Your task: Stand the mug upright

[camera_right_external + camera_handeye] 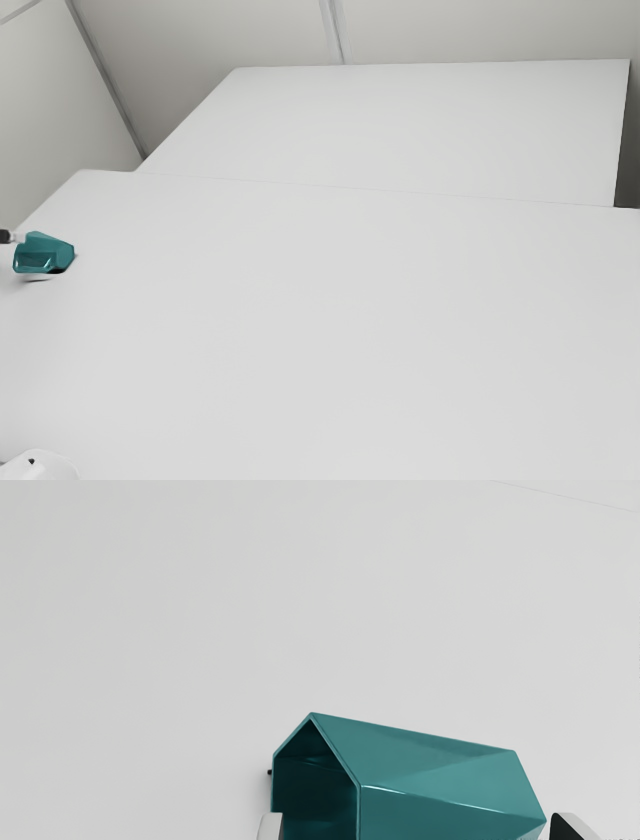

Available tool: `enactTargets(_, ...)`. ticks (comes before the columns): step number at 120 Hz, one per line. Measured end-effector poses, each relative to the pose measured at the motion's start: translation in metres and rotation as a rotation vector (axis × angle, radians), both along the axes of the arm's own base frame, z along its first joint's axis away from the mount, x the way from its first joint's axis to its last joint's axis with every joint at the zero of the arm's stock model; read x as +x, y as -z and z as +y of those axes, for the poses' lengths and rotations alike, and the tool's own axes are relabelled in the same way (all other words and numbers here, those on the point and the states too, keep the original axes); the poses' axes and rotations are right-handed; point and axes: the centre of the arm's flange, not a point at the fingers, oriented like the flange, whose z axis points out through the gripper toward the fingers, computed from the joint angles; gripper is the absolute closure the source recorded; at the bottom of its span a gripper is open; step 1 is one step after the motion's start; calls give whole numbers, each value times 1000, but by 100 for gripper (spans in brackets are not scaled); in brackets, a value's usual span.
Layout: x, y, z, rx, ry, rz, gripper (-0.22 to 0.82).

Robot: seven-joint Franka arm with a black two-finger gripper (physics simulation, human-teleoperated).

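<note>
Near the bench's (350, 330) edge at the exterior view's left, the teal mug (42, 255) lies on its side. The pincer (13, 237) is open, 1 finger (270, 828) by each end.

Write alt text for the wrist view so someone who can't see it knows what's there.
A faceted teal mug lies on its side on a plain, pale table, its open mouth showing a dark interior. The open gripper has one fingertip by the mug's mouth and the other near its opposite end.
</note>
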Motion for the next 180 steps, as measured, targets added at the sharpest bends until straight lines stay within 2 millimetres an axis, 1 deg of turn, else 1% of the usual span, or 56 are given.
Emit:
enactTargets(21, 5, 25, -6, -11, 31, -3, 3)
enactTargets(28, 7, 29, -9, -11, 41, -4, 3)
enactTargets(64, 18, 38, -20, -1, 79, -18, 3)
enactTargets(93, 23, 40, -24, 11, 93, -25, 15)
enactTargets(117, 25, 45, -26, 14, 99, -26, 19)
enactTargets(148, 32, 37, -32, 29, 114, -30, 40)
enactTargets(169, 38, 23, -38, 48, 126, -36, 60)
enactTargets(180, 41, 14, -43, 58, 135, -34, 68)
